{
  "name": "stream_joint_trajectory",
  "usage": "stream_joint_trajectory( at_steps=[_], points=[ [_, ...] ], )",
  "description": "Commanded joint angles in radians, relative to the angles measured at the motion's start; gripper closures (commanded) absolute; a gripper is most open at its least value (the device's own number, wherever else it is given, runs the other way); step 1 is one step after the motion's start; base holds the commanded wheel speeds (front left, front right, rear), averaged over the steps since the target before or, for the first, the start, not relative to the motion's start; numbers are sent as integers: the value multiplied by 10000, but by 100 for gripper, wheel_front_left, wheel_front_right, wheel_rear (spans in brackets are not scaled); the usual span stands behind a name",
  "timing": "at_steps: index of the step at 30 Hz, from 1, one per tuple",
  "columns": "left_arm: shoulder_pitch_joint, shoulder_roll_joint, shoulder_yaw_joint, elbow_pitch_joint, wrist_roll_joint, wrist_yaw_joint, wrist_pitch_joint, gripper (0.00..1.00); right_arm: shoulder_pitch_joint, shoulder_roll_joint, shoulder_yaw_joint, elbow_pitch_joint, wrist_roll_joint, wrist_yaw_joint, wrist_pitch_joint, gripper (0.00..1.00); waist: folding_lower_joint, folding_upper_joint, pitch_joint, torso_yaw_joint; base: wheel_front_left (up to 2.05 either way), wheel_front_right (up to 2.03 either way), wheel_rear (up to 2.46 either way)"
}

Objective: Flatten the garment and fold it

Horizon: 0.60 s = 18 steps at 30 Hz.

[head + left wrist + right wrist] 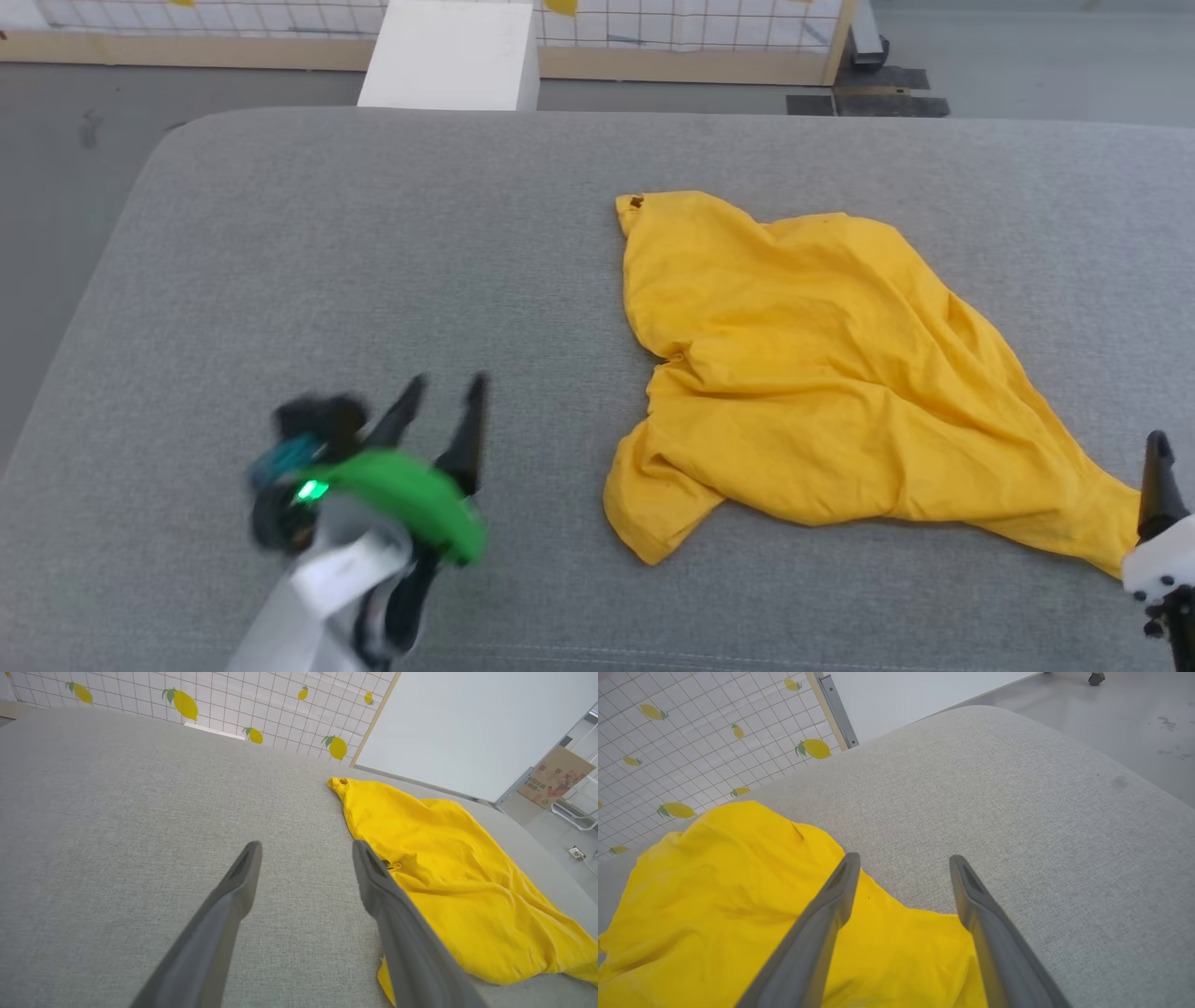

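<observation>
— While hanging low over the grey cushion [373, 233], spread or pinching?
— Spread wide on the left gripper [448, 383], empty, forearm slanting up from below.
— And on the right gripper [904, 863]?
— Spread too, gripping nothing, poised above the garment [822, 373] edge.
— Lying where?
— Crumpled on the cushion's right half, plain yellow side up.

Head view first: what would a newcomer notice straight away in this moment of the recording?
The bright yellow garment lies crumpled on the right half of the grey cushion, with no print showing. The left claw is open over bare cushion to the garment's left, and the right claw is open over the garment's right-hand edge. Beyond the cushion stands a lemon-print wall.
</observation>
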Motion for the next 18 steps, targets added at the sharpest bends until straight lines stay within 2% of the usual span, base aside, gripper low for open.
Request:
stream_joint_trajectory(
  at_steps=[1,5,9,11,13,18],
  points=[
    [-537,-99,-240,-81,98,112,457,0,210,1,131,-125,134,-11,-76,0,0,-1,-20,-120,0,0,0],
    [-1741,-220,-1584,329,839,257,2781,0,432,2,439,-278,301,-11,-58,0,0,-1,85,-357,0,0,0],
    [-2676,-281,-3060,1120,1627,-18,5149,0,469,2,691,-354,256,-11,-70,0,0,-1,293,-684,0,0,0],
    [-2895,-273,-3459,1518,1856,-45,5933,0,448,2,802,-337,279,-11,-104,0,0,-1,398,-871,0,0,0],
    [-3022,-253,-3730,1874,1995,-53,6550,0,427,2,925,-299,332,-11,-156,0,0,-1,524,-1050,0,0,0],
    [-3100,-300,-4046,2418,2078,-183,6894,0,488,2,1050,-158,354,-11,-325,0,0,-1,790,-1374,0,0,0]
  ],
)
